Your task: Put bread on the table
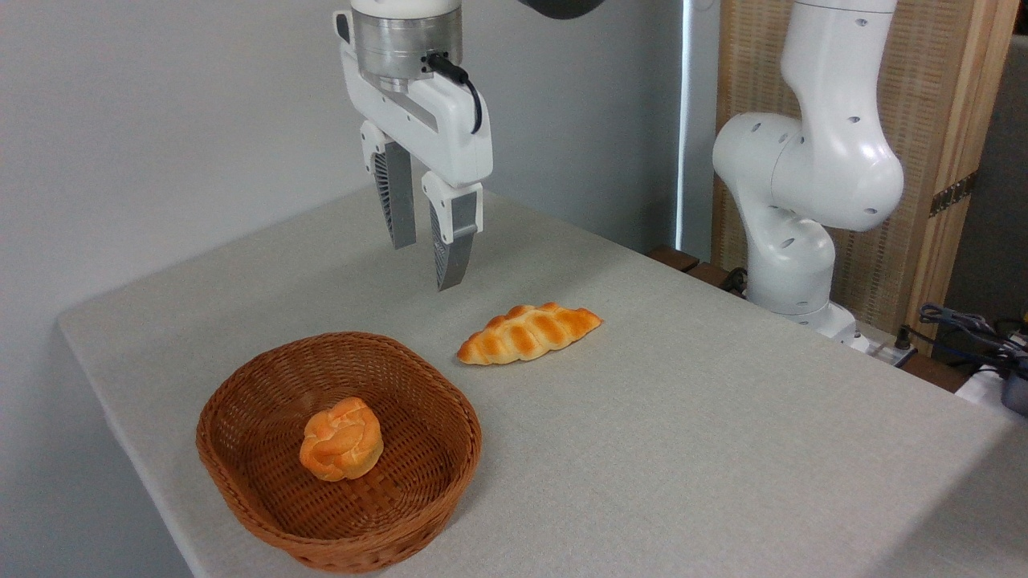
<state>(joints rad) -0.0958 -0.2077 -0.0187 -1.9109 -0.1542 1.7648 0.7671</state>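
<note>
The bread (pixel 528 332), a long braided golden-orange loaf, lies flat on the grey-beige table (pixel 683 433), just right of the basket's far rim. My gripper (pixel 427 265) hangs open above the table, up and to the left of the loaf, with nothing between its fingers. It does not touch the bread.
A brown wicker basket (pixel 241 474) sits at the near left of the table with a small round knotted bun (pixel 341 439) inside. The arm's white base (pixel 803 209) stands past the table's far right edge. Cables (pixel 964 329) lie at the right.
</note>
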